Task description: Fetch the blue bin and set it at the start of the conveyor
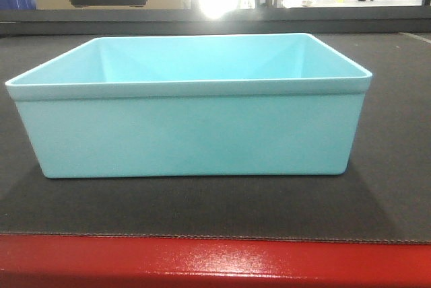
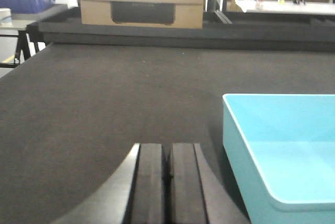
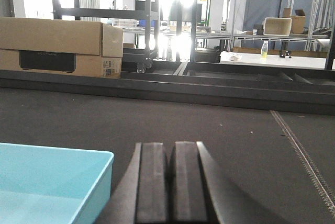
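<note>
1. The blue bin [image 1: 192,116] sits upright and empty on the conveyor start [image 1: 390,187], near the belt's front edge and just behind the red frame edge [image 1: 215,261]; nothing touches it in the front view.
2. The left gripper [image 2: 167,182] hovers over the belt just left of the bin, pads pressed together and holding nothing.
3. The right gripper [image 3: 172,182] hovers just right of the bin, likewise closed and empty.
4. Judged risk: with both grippers flanking the bin closely, a sideways or inward retreat could clip a wall and slide the bin across the belt.
5. Judged risk: the bin rests close to the red edge, so a nudge toward the robot could tip it off the front.
6. The cardboard box [image 3: 60,46] stands well beyond the belt and poses no obstacle.
</note>
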